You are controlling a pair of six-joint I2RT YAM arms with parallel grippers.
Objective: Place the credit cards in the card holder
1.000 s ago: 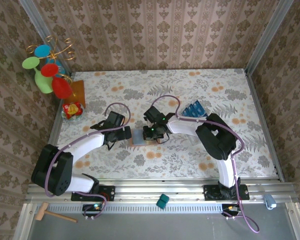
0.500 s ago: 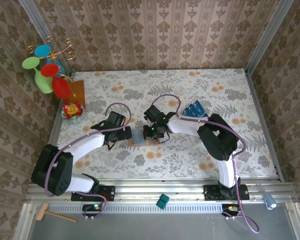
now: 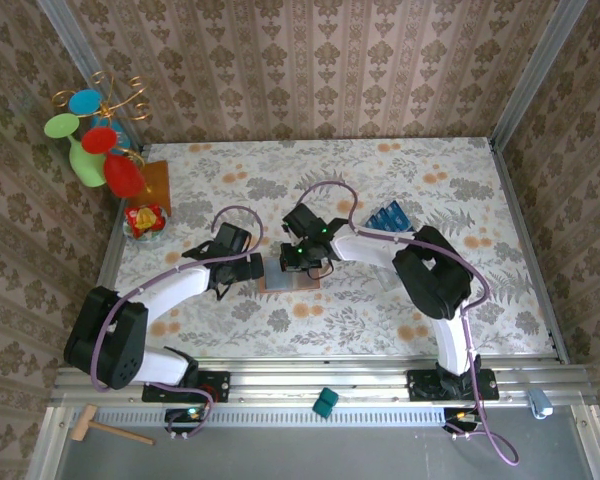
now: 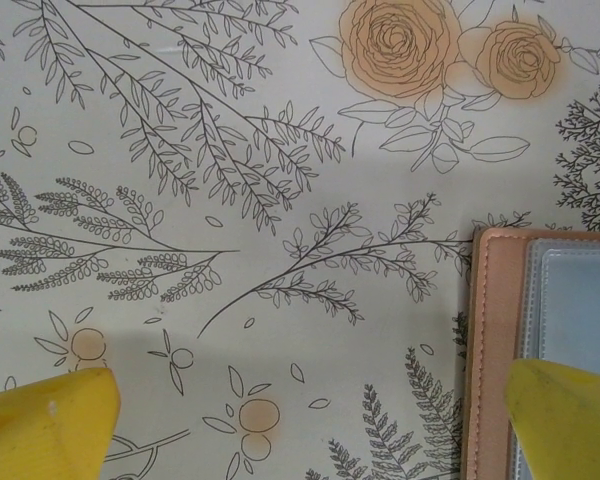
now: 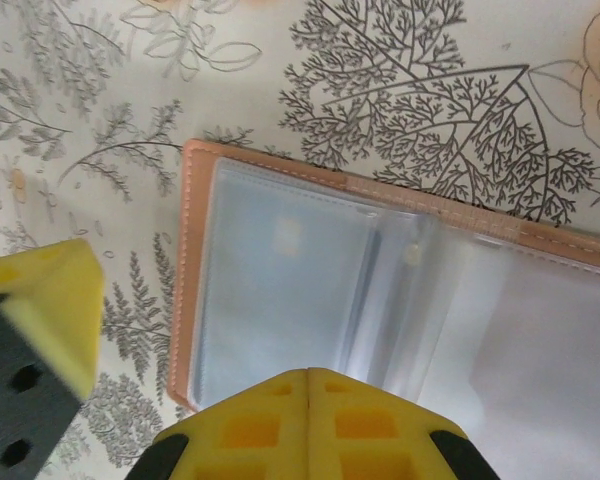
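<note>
The worktop (image 3: 422, 340) carries the wallet and the cards. The wallet (image 5: 280, 290) lies open near its middle, a little toward the near edge. Its long axis runs left to right and its clear sleeves face up. My right pincer (image 5: 308, 395) hangs over those sleeves with its tips pressed together, and I see no card between them. My left pincer (image 4: 310, 405) is spread wide at the wallet's left edge, one finger over the pink border and the other over bare worktop, gripping nothing. The cards (image 3: 388, 218) stand bunched right of centre, well apart from the wallet. From my right pincer they lie toward the far right corner, so I judge that arm the nearer for fetching one.
</note>
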